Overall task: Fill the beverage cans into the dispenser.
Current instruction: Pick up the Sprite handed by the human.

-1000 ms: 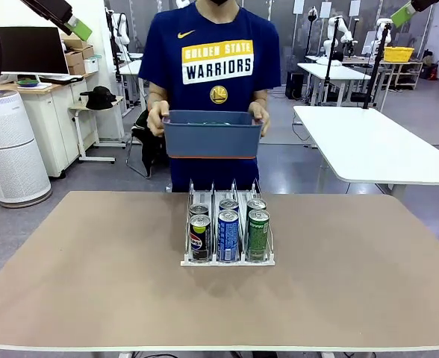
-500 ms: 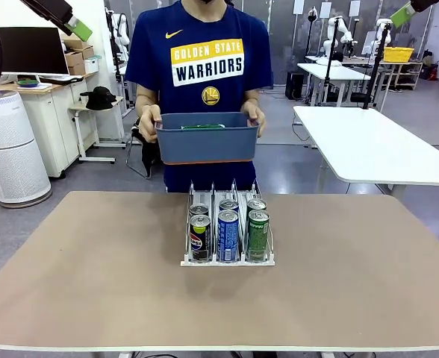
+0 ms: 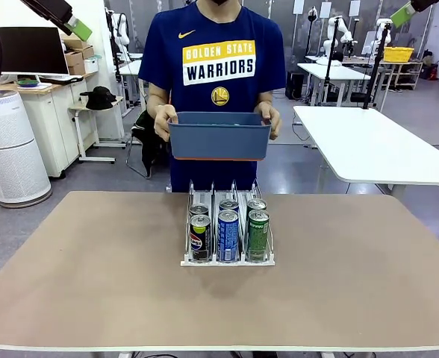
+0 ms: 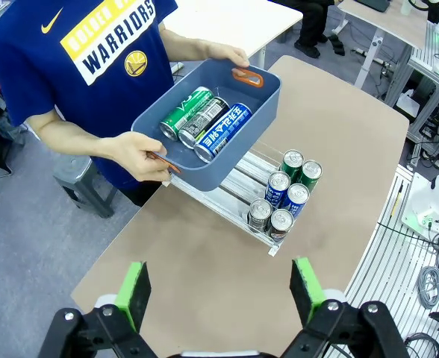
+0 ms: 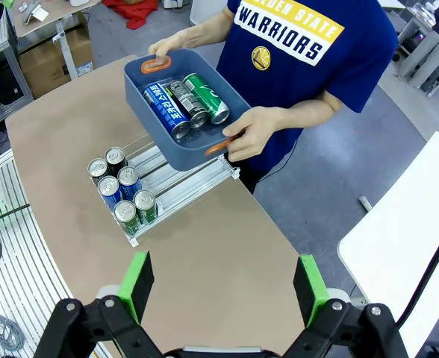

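Left jaws: wide apart, holding nothing; green pads (image 4: 134,294) high over the bench (image 3: 85,268).
Right jaws: wide apart too, holding nothing, also high over the bench.
Dispenser (image 3: 227,262): stands in the middle of the bench, with cans in all three lanes.
Cans in the dispenser (image 3: 228,236): six, standing up, two in each lane; the front ones are black, blue and green.
Tub (image 3: 219,138): blue-grey, held up in the air behind and above the dispenser.
Cans in the tub (image 4: 203,121): three lying side by side, green, grey and blue.
Person: stands at the far side of the bench, one hand (image 3: 162,121) on each end of the tub.
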